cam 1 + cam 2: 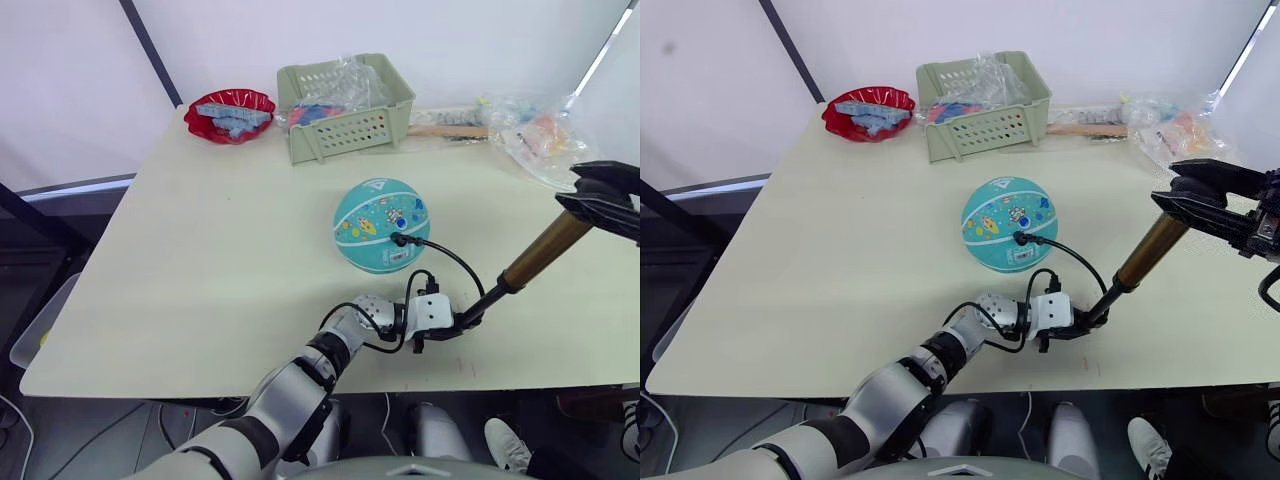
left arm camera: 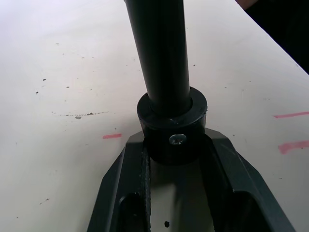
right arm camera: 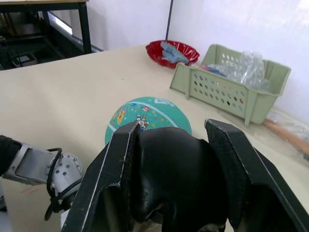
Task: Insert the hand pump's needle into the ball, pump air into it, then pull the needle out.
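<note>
The pumping step appears to be in hand. The needle [image 1: 397,239] is judged to be already seated in the ball [image 1: 381,225], since its black fitting sits against the ball's near side with the thin black hose looping from it down to the pump's foot. The hand pump [image 1: 535,252] is held tilted over the desk [image 1: 200,260], to the right of the ball. Its black foot is clamped between the fingers of the left hand [image 1: 440,328] at the near edge, and its black T-handle is gripped by the right hand [image 1: 605,200], raised, with the gold-bronze barrel drawn out below it. The next move is judged to call for the handle to be pressed down along the barrel's axis while the foot is kept steady, so that the hose is not tugged and the needle is not levered out.

The ball is seen as teal with white stripes and small colourful cartoon prints, resting near the middle of the desk and looking fairly round.
</note>
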You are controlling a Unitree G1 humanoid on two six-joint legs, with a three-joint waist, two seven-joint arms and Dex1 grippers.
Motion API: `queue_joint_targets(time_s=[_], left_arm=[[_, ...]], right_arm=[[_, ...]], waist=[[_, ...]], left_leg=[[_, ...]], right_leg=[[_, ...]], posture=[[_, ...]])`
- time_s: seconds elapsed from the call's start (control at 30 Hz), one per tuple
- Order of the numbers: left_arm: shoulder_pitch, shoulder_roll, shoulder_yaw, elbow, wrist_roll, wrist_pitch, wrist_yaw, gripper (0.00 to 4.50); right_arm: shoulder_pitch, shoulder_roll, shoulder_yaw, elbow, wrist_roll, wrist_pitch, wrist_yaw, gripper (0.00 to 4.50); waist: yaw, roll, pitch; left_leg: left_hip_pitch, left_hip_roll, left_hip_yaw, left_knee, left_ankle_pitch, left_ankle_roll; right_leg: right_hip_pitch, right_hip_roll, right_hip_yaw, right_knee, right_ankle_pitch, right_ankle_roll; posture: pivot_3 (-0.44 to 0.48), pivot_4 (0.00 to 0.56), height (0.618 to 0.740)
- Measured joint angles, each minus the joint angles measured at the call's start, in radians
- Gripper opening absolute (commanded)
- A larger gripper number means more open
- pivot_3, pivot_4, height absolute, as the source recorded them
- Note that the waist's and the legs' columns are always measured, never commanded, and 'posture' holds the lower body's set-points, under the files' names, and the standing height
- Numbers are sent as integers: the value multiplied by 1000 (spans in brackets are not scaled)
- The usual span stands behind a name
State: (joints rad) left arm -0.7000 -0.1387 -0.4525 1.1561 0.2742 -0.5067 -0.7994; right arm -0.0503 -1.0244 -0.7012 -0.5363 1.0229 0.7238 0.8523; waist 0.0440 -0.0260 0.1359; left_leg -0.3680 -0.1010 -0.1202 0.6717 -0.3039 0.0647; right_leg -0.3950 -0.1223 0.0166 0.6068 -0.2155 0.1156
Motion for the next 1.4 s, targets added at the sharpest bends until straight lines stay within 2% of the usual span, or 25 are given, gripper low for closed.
queue_joint_targets(time_s=[0.23, 0.67, 1.0, 1.2, 1.4], left_arm=[[0, 0, 1, 9, 0, 2, 10, 954], [0, 1, 1, 15, 0, 14, 12, 954], [0, 0, 2, 20, 0, 21, 17, 954], [-3, 0, 2, 13, 0, 19, 9, 954], [-3, 0, 2, 7, -2, 17, 4, 954]], right_arm=[[105, 135, 155, -28, -160, -147, 0, 1626], [221, 299, 414, 39, -450, -384, -26, 1626], [233, 336, 432, 49, -488, -440, -36, 1626], [195, 262, 366, 38, -385, -314, -36, 1626], [143, 159, 218, 3, -213, -177, -27, 1626]], waist=[[-1, -3, -3], [-3, -6, -9], [-3, -4, -12], [-3, 1, -10], [-1, 5, -5]], left_leg=[[3, 0, 0, 0, 1, -2], [6, 0, -2, 0, 1, -2], [10, 0, -5, 0, 2, -3], [7, 0, -6, 0, 2, -4], [6, -1, -7, 0, 2, -3]], right_leg=[[2, 0, 0, 1, 0, 0], [4, 3, 0, 1, 0, 0], [8, 4, -1, 1, -1, 2], [6, 4, -1, 1, 0, 0], [6, 3, -1, 0, 0, 0]], posture=[[0, 150, 740], [0, 150, 740], [0, 150, 740], [0, 150, 740], [0, 150, 740]])
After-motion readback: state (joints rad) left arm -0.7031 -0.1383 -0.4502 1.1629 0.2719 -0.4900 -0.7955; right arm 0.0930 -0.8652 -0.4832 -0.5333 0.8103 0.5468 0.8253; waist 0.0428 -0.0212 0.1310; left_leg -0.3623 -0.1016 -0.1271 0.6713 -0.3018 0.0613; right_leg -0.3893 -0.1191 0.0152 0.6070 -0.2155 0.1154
